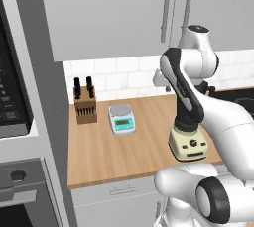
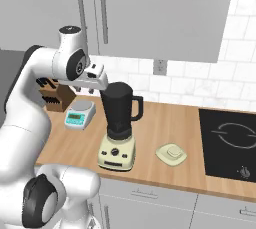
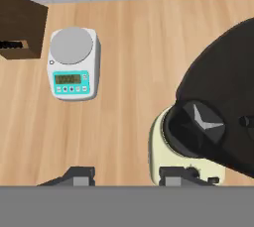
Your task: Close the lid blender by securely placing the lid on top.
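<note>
The blender (image 2: 120, 110) stands on the wooden counter, a dark tapered jar with a side handle on a cream base (image 2: 117, 154) with black knobs. Its top is uncovered. From above in the hand view, the open jar (image 3: 218, 117) fills the right side. The lid (image 2: 171, 154), a pale-yellow disc with a raised knob, lies flat on the counter to the right of the blender. My gripper (image 2: 85, 91) hovers above and to the left of the jar's top. It is open, and its fingertips (image 3: 79, 176) stand wide apart with nothing between them. In the left base view my arm hides most of the jar, leaving the base (image 1: 188, 144) visible.
A teal-and-white kitchen scale (image 2: 80, 114) and a knife block (image 2: 55, 97) sit on the counter left of the blender. A black cooktop (image 2: 230, 138) is set into the counter at the right. Wall cabinets hang overhead, and an oven column (image 1: 20, 122) stands at the far left.
</note>
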